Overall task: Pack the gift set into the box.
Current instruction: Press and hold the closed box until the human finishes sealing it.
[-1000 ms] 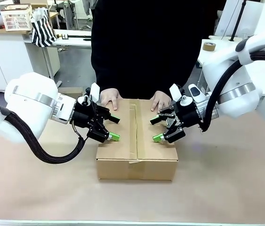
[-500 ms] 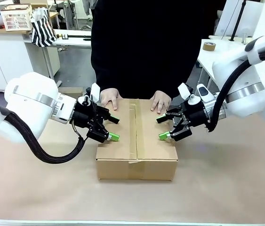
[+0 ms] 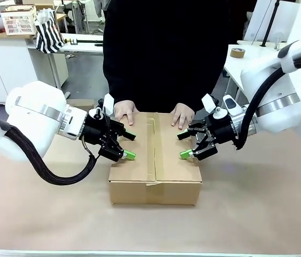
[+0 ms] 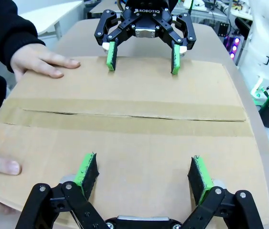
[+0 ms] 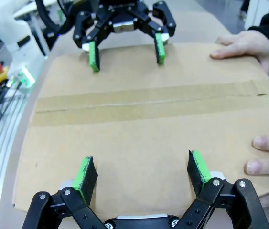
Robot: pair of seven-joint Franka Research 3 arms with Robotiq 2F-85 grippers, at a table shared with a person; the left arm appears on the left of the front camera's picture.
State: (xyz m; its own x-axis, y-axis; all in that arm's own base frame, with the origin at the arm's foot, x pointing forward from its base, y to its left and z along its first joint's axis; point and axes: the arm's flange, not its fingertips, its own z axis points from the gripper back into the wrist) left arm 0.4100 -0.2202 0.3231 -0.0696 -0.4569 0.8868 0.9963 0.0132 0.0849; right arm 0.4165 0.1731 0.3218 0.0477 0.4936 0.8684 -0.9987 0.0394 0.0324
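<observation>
Right gripper [image 3: 183,145] has backed off a little to the right vs 1 s ago, its tips now over the right edge of the top instead of further in; left gripper [image 3: 130,145] approx where it was, over the left edge. Both have green pads spread wide w/ nothing between them. Pads sit low over the cardboard; can't tell if they touch it

Plain brown corrugated cardboard box [image 3: 155,184] sits mid-table between the 2 grippers, flaps folded shut. Strip of brown tape [image 4: 172,110] runs near-to-far along the centre seam, and a thin slit shows along it in left wrist view. One hand of the person [image 3: 124,112] lies flat on the far-left corner of the top, other hand [image 3: 183,114] on the far-right corner. Box stands on brown paper-covered table [image 3: 257,214]

Judgement: packing looks nearly done; step in hand = keeping flaps down while the seam is finished. To do it well: press each flap evenly from both sides so the box doesn't slide, keep pads off the tape line, stay well clear of the person's fingers at the far edge, move slow & level
</observation>
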